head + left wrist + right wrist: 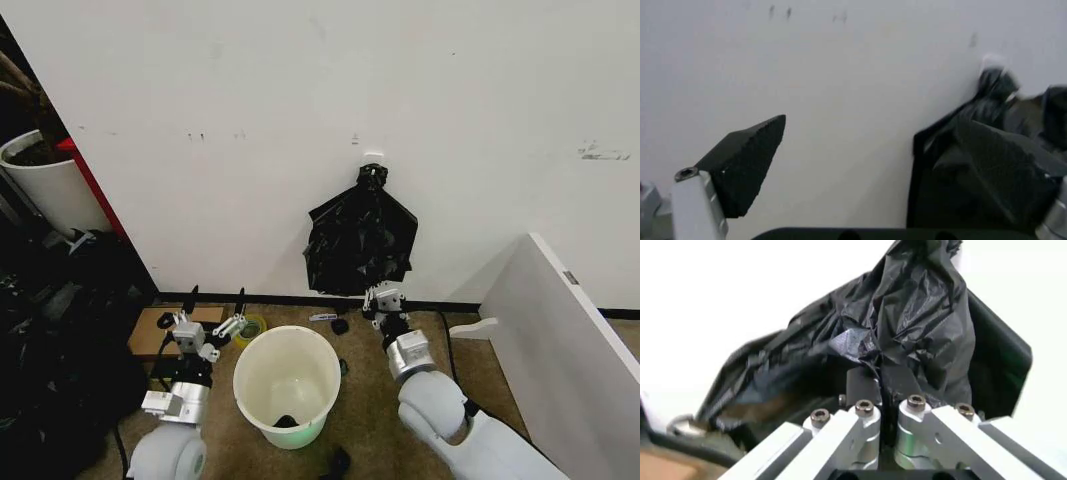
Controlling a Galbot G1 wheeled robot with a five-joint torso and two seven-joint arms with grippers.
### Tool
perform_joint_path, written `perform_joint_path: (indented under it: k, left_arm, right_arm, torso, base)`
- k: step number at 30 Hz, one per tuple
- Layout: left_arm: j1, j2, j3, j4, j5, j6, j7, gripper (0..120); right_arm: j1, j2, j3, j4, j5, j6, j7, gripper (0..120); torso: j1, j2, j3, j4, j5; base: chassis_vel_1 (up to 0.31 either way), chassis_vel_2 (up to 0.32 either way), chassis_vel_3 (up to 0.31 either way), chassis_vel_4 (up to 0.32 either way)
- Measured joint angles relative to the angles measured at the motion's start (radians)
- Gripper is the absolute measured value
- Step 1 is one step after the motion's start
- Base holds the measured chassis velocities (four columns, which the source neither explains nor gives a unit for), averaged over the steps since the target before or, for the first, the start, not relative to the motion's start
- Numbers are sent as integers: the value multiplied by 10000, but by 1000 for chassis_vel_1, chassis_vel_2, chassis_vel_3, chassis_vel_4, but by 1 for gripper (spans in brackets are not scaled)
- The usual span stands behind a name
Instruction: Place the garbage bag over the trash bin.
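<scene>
Bin: round white plastic trash bin [287, 385] upright on the floor between both arms, mouth open upward.
Left gripper [214, 312]: fingers spread wide, beside the rim.
Right gripper [380, 296]: pinched on the glossy black wrinkled garbage bag [360, 243], hanging lengthwise down the white wall [300, 100].

I saw a brown floor [365, 420] carrying the white bin [286, 384], which stood upright near the wall. A roll of tape [250, 326] lay just beside its far rim, next to a flat cardboard piece [150, 330]. Small dark bits [340, 325] lay by the baseboard. A white board [570, 350] stood on the floor at my right.
</scene>
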Motion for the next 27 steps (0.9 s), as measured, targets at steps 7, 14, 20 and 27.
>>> perform_joint_path:
  k: [7,14,20,27]
  left_arm:
    - [-894,908,198,276,-403,-122,276,100]
    - [-2451,1798,688,1134,-221,296,239,100]
    - [-4232,2028,1993,2363,68,349,430,100]
    - [-5527,1858,3482,3362,109,348,1511,100]
  right_arm:
    - [158,-9,91,94,883,209,41,0]
    - [-53,214,383,-8,1037,1043,-356,0]
    - [-350,286,742,3,1531,1727,-975,0]
    - [-635,593,799,3,975,1994,-1596,0]
  torso:
    - [0,0,0,1,0]
    - [0,0,1,5,2]
    - [1,0,1,-2,2]
    - [1,0,0,3,2]
  base:
    - [0,0,0,0]
    - [0,0,0,0]
    - [0,0,0,0]
    - [0,0,0,0]
